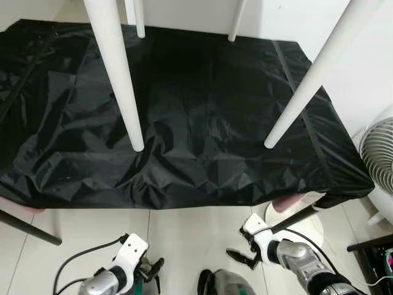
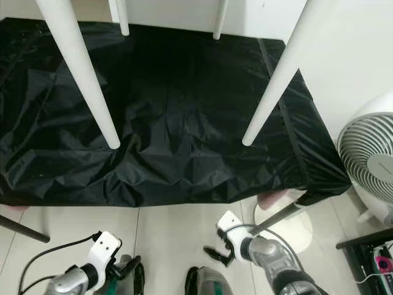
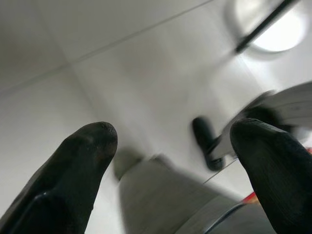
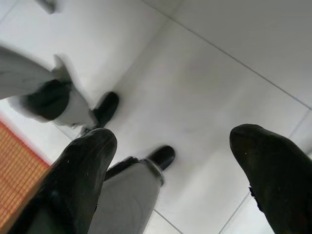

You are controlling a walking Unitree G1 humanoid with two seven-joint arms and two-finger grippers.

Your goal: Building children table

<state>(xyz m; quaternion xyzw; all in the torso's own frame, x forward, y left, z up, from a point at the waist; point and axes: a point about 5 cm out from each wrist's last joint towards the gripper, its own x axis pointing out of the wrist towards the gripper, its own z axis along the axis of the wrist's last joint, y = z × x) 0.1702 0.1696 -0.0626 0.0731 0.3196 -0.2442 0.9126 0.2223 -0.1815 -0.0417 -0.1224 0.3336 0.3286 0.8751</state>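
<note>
Black sheet (image 1: 184, 123) covers the surface beneath four white legs (image 1: 116, 80).

I see both my arms hanging low in front of me, neither holding anything. My left claw (image 1: 149, 268) sits at the end of its white wrist, pointing inward and down, its two black fingers (image 3: 73, 170) spread wide apart. My right claw (image 1: 242, 257) points toward my left, silver forearm angled in from the right, fingers (image 4: 78, 170) likewise parted with nothing between them.
</note>
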